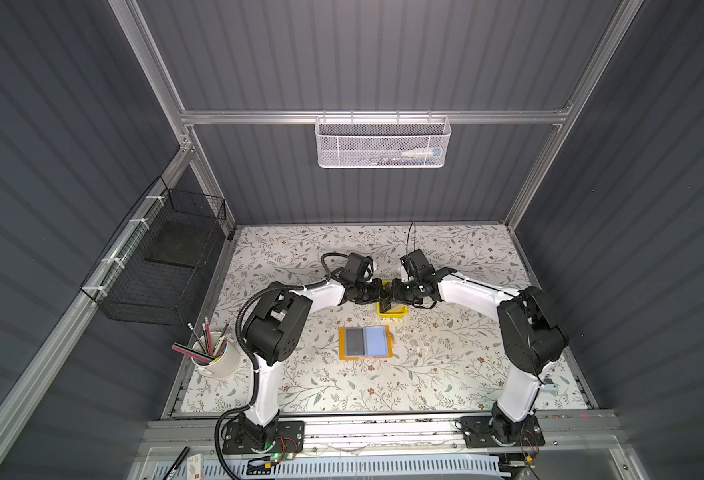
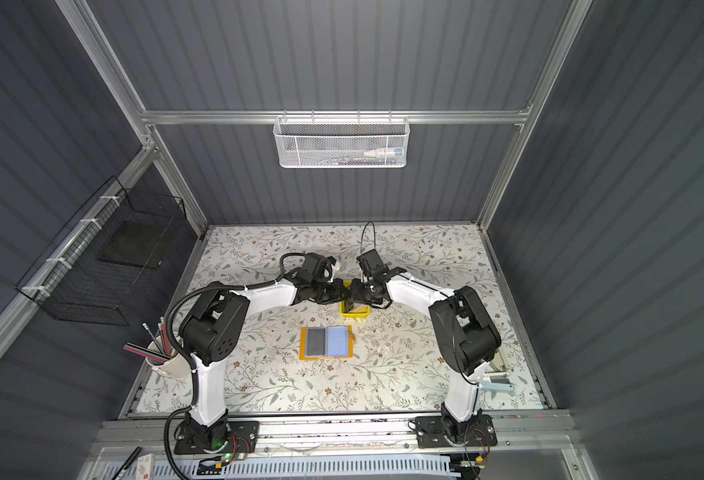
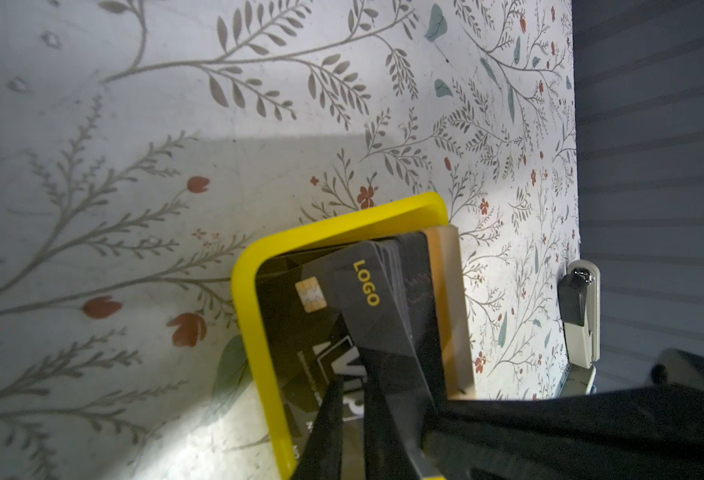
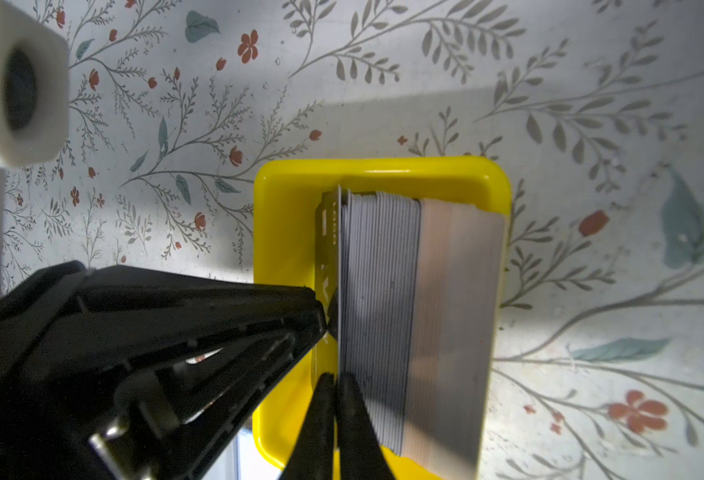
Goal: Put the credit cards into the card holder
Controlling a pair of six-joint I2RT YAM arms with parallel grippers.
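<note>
Cards (image 4: pixel 383 311): stacked on edge in tray (image 4: pixel 383 164). Beige block (image 4: pixel 454 311) at back of stack, more cards or a spacer, unclear. Front card (image 4: pixel 328 232) tipped off the stack and poking above it: black, gold LOGO, white VIP.

Right gripper (image 4: pixel 335 380): clamped on front card's edge, one finger on each face. Left gripper (image 4: pixel 319 322): nearly closed, tips against the same card further along. Pinching it or just propping it off the stack, cannot tell. In both top views, grippers nose to nose over tray, mid-table (image 1: pixel 466 374).

Holder (image 1: pixel 378 340): open and flat on table, nearer the arm bases than tray, well apart from both grippers. Right page bluish and bare. Left page dark, probably one card already sleeved.

Step, as judged: singling out one card for pickup. Not yet clear of tray.

Next move, as judged:
- Lift straight up along the card's plane to avoid dragging neighbours out.
- Check for a single card between the fingers.
- Left to back off first if pinching.
- Carry to holder, tilt near-flat, aim leading edge at sleeve mouth on bluish page.
- Probably needs left pinning holder during insertion; thin sleeve, easy to snag or shove the whole holder.
</note>
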